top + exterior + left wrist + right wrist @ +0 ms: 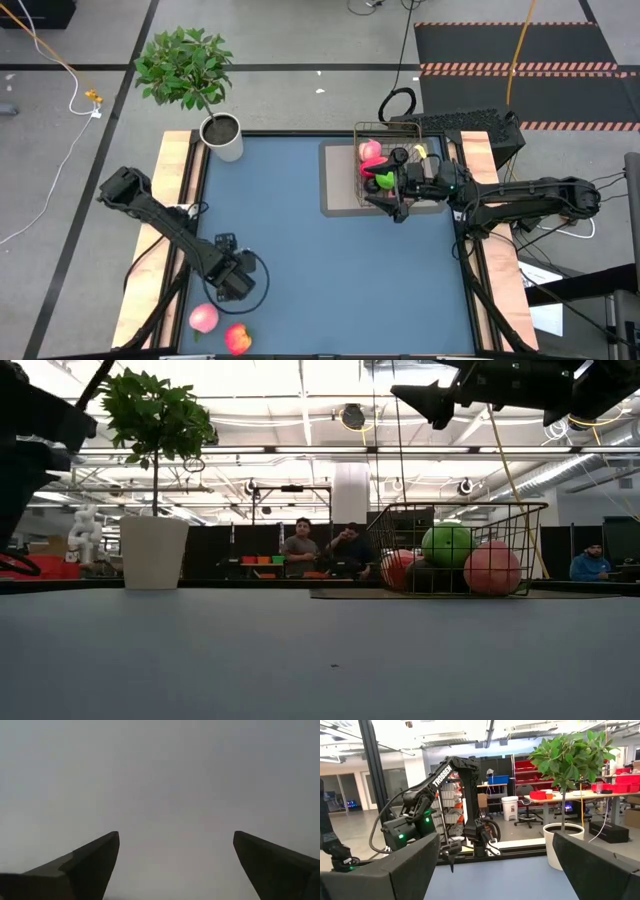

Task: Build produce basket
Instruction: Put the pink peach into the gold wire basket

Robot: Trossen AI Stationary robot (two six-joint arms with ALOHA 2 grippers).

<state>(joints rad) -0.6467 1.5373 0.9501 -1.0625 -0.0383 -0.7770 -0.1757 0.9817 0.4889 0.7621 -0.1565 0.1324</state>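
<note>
The wire-mesh basket point(392, 168) stands on a grey mat point(340, 190) at the table's far right. In the low view the basket point(460, 550) holds a green apple point(447, 544), a pink peach point(491, 569) and a red piece point(398, 568). My right gripper point(495, 865) is open and empty. It is level above the basket point(392, 205) and faces the table's left. My left gripper point(175, 865) is open and empty. It points down over the bare table near the front left point(232, 283). A pink peach point(204, 318) and a red-orange fruit point(238, 338) lie on the table just nearer than it.
A white pot with a leafy plant point(221, 135) stands at the table's far left corner. The blue table top point(300, 250) lies between the two arms. People sit in the room beyond the table point(300, 550).
</note>
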